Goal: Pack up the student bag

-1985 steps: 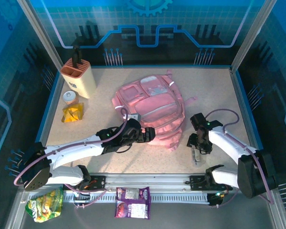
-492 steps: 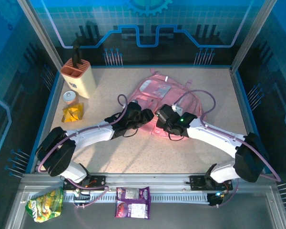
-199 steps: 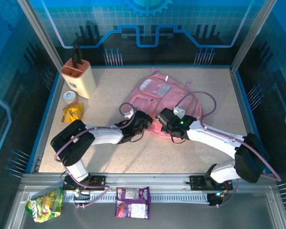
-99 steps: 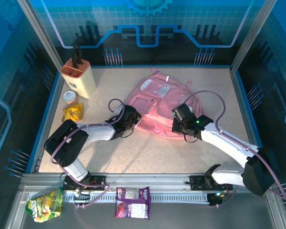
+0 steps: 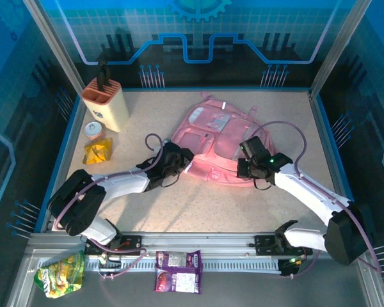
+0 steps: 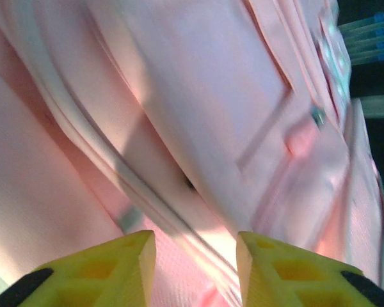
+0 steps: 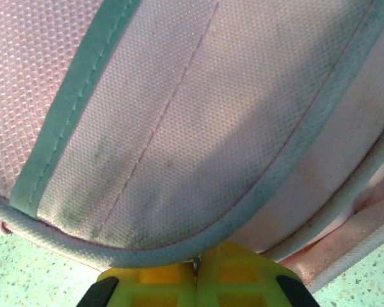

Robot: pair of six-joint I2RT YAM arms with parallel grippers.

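Left gripper (image 6: 193, 240), jaws newly parted, frees the student bag (image 5: 211, 137) ahead; right gripper (image 7: 197, 259), pinching its hem, holds that edge up off the table.

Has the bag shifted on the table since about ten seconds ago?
Yes. The student bag has shifted right, away from the orange holder at the far-left corner.

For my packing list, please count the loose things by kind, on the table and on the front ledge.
Pink backpack: 1
Snack packets, yellow, green, purple: 3
Beige holder: 1
Small round tub: 1
Total: 6
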